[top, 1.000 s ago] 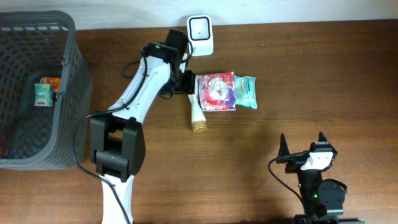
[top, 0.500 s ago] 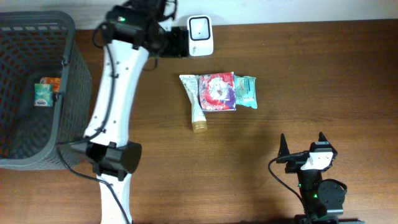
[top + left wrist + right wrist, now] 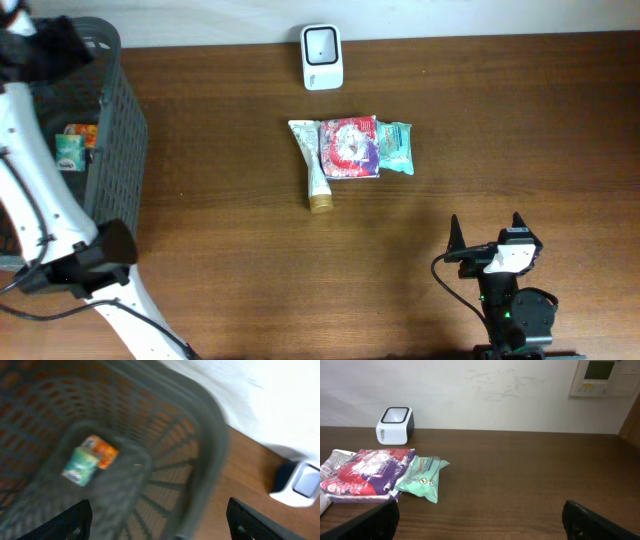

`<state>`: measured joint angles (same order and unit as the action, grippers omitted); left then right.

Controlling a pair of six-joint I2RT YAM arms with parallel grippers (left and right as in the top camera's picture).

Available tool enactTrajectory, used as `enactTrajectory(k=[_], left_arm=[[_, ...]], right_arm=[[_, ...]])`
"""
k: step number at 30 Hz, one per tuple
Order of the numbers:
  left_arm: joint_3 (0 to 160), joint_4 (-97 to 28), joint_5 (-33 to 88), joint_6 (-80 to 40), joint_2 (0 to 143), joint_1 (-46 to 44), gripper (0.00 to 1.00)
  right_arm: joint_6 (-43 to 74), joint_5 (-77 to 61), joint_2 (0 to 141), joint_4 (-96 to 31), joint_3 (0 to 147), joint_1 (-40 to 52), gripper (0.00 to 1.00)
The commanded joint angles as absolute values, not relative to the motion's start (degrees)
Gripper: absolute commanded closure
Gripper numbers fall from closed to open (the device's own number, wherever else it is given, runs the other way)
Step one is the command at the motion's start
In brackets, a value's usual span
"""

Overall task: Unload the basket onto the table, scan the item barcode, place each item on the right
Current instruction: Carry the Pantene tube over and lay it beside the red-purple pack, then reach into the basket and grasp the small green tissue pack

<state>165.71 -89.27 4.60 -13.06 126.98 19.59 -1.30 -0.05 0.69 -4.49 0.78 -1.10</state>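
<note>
Above the basket (image 3: 210, 445), left fingers (image 3: 70, 517) gape empty; right fingers (image 3: 370, 520) gape too, facing packets (image 3: 370, 472), scanner (image 3: 395, 425).

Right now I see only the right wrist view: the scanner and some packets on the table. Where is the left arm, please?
Observer: The left gripper hangs above the grey basket at the table's left end, jaws open and empty.
Operator: Is anything inside it?
Observer: Yes, a small green pack lies on its floor, with something orange against it.
Operator: Of the tube, I see only one end.
Observer: The tube lies along the left edge of the red pouch, its gold cap pointing toward the arms' side of the table.
</note>
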Motion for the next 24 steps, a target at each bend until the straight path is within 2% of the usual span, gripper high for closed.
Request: enactTrajectory(k=[1, 5, 8, 11, 12, 14, 18, 21, 24], left_arm=[[166.2, -89.9, 2.6, -13.4, 125.9, 25.3, 0.21], [158.8, -88.7, -0.3, -12.5, 125.9, 28.2, 0.25], [148.4, -83.7, -0.9, -7.2, 125.9, 28.3, 0.2], [137.4, -79.0, -9.1, -5.8, 125.9, 28.3, 0.2], [131.2, -75.1, -10.4, -1.4, 125.9, 28.3, 0.21], [125.3, -70.1, -12.1, 1.4, 125.9, 28.3, 0.18], [116.8, -57.4, -11.2, 8.5, 125.9, 28.1, 0.12], [112.5, -50.1, -11.1, 11.7, 125.9, 28.1, 0.13], [108.9, -45.7, -5.5, 16.4, 125.9, 28.1, 0.14]], right_arm=[[-1.0, 0.4, 0.3, -4.7, 0.3, -1.5, 0.01], [-1.0, 0.4, 0.3, -4.7, 0.3, -1.5, 0.01], [-1.0, 0.4, 0.3, -4.7, 0.3, -1.5, 0.01], [-1.0, 0.4, 0.3, -4.7, 0.3, -1.5, 0.01], [-1.0, 0.4, 0.3, -4.7, 0.3, -1.5, 0.01], [-1.0, 0.4, 0.3, -4.7, 0.3, -1.5, 0.01], [-1.0, 0.4, 0.3, -4.7, 0.3, -1.5, 0.01], [-1.0, 0.4, 0.3, -4.7, 0.3, -1.5, 0.01], [-1.0, 0.4, 0.3, -4.7, 0.3, -1.5, 0.01]])
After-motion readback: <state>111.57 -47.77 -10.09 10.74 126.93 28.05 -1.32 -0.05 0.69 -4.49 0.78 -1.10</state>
